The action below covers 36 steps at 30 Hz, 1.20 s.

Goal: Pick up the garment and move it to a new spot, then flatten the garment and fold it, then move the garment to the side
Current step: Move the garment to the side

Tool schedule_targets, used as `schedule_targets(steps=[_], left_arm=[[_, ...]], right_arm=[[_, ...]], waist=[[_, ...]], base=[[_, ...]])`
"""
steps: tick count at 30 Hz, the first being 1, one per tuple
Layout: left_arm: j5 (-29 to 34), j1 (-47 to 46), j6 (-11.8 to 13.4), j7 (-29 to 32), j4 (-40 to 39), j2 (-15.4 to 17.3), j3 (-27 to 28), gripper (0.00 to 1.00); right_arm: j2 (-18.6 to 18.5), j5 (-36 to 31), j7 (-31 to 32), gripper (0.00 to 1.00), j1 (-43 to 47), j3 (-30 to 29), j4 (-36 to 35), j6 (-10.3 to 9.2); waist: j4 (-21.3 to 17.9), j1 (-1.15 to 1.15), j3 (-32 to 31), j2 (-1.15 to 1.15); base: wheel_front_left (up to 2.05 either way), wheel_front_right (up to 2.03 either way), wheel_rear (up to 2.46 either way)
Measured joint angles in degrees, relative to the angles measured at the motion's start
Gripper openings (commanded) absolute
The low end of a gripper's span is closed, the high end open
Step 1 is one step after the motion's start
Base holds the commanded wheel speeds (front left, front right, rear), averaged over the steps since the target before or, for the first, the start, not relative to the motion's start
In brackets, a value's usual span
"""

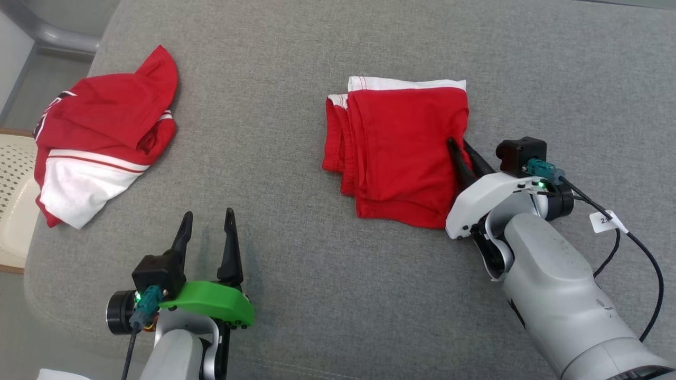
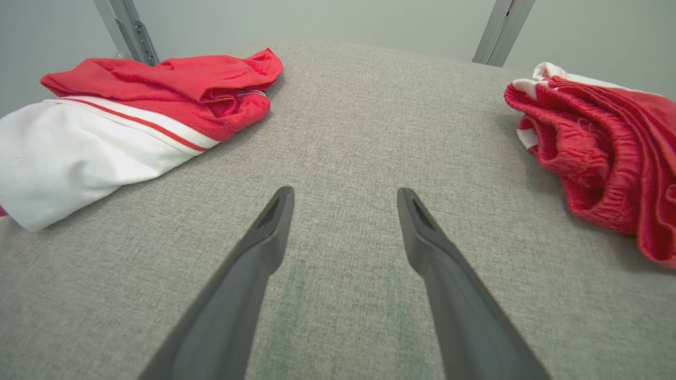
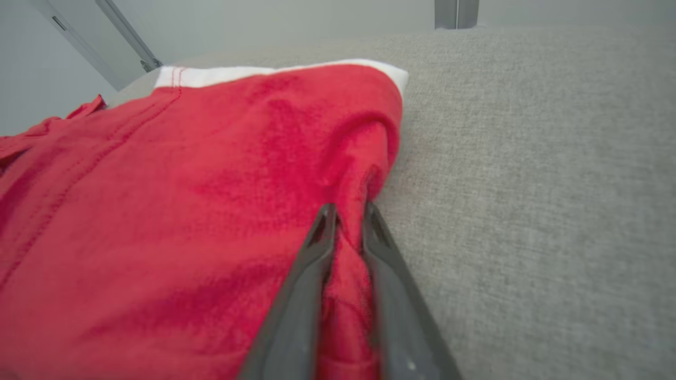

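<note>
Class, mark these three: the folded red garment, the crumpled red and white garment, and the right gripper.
folded red garment (image 1: 401, 142): head view, middle of its top layer.
crumpled red and white garment (image 1: 100, 126): head view, its red upper part.
right gripper (image 3: 348, 210): right wrist view, midway between its fingertips.

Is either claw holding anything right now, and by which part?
The right claw pinches the folded red fabric garment with white trim at its right-hand edge fold. The left claw is open, holding nothing.
</note>
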Motion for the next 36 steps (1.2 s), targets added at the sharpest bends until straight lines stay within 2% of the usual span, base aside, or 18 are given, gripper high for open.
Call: schedule_targets(steps=[5, 11, 14, 28, 33, 36], left_arm=[[1.3, 0.0, -0.6, 0.0, 0.3, 0.0, 1.1, 1.00], [3.9, -0.1, -2.1, 0.0, 1.1, 0.0, 2.1, 1.00], [4.7, -0.5, -2.7, 0.0, 1.6, 0.0, 2.1, 1.00], [7.8, -1.0, -4.9, 0.0, 3.0, -0.1, 1.8, 1.00], [8.2, -1.0, -5.1, 0.0, 3.0, -0.1, 1.7, 1.00], [8.6, -1.0, -5.5, 0.0, 2.8, -0.1, 1.5, 1.00]], right_arm=[[0.1, 1.5, 0.1, 0.00, 0.5, -1.9, -2.5, 0.04], [0.1, 2.6, 0.1, 0.00, 3.5, -1.8, -5.1, 0.04], [0.0, 3.0, 0.1, 0.00, 5.2, -1.3, -6.3, 0.04], [-0.2, 4.7, 0.1, 0.00, 11.6, 0.0, -9.9, 0.03], [-0.2, 2.7, 0.1, 0.00, 11.9, -0.5, -9.3, 0.03], [-0.1, -1.1, 0.1, 0.00, 11.3, -1.5, -8.7, 0.04]], waist=[[-2.1, 0.00, 0.4, 0.00], [-7.2, 0.00, 0.2, 0.00], [-10.9, 0.00, -0.1, 0.00], [-32.3, 0.00, -2.8, 0.00], [-38.6, 0.00, -3.4, 0.00], [-41.1, 0.00, -3.4, 0.00]], base=[[0.00, 0.00, 0.00], [0.00, 0.00, 0.00], [0.00, 0.00, 0.00], [0.00, 0.00, 0.00], [0.00, 0.00, 0.00], [0.00, 0.00, 0.00]])
